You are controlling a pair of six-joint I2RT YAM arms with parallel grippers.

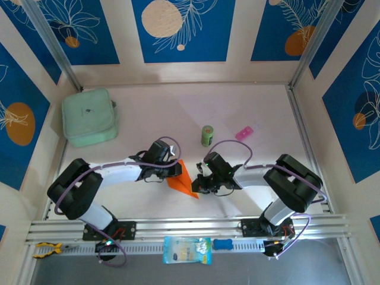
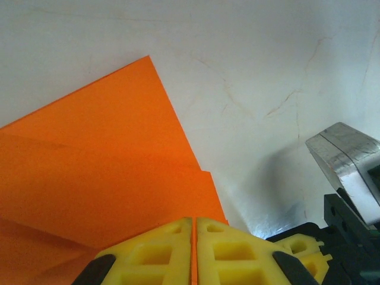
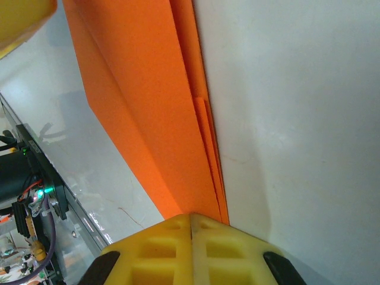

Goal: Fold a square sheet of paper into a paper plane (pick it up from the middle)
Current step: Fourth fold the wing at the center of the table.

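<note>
1. Paper [image 1: 183,180]: orange, already creased into a narrow pointed shape, lying mid-surface [image 1: 148,119] between the two arms.
2. Left tool [image 2: 194,237]: clenched on the paper's edge; an orange sliver shows in the seam between its pads.
3. Right tool [image 3: 191,234]: clenched at the narrow end, where stacked layers run up to its pads; whether it pinches them cannot be told.
4. Step, as judged: setting a lengthwise fold. Anchor one end, move the other low and slowly, align the edges before you press, and never pull the ends apart, since thin paper tears.
</note>
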